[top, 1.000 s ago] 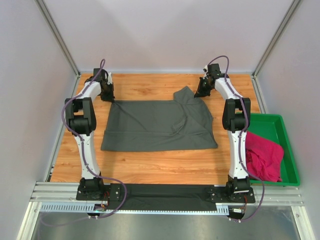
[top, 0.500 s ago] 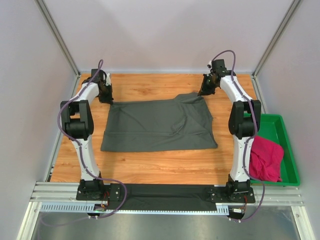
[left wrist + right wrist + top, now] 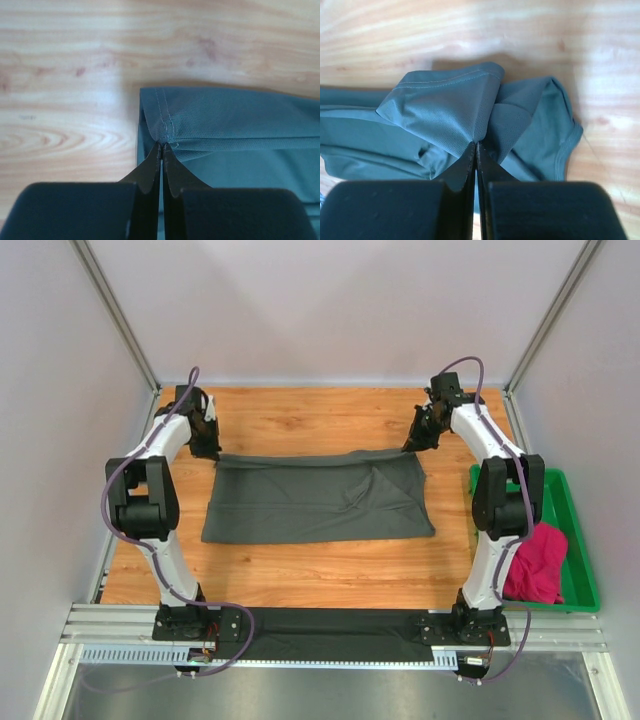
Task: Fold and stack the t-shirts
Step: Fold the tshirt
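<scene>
Grey t-shirt [image 3: 318,502]: laid across the middle of the counter [image 3: 310,575] as a wide flat band. The far edge runs straight from one hand to the other, and creases are seen toward the right end.
Left hand [image 3: 161,146]: closed tight, with the far left corner of the grey t-shirt pinched at its stitched hem.
Right hand [image 3: 475,145]: closed tight on the far right corner. Cloth is gathered up into the pinch and bunched on both sides of it.
Pink t-shirt [image 3: 536,565]: crumpled in the near half of the green tray [image 3: 581,540], well apart from the grey t-shirt.
Green tray: placed on the right end of the counter.
In the way: the pink t-shirt and the tray's left wall are partly hidden by the right arm [image 3: 497,530] in the top view.
Surroundings: pale walls [image 3: 330,310] on three sides; a slotted metal rail [image 3: 110,625] along the near edge carries both arm bases, with a black strip [image 3: 330,632] between them.
</scene>
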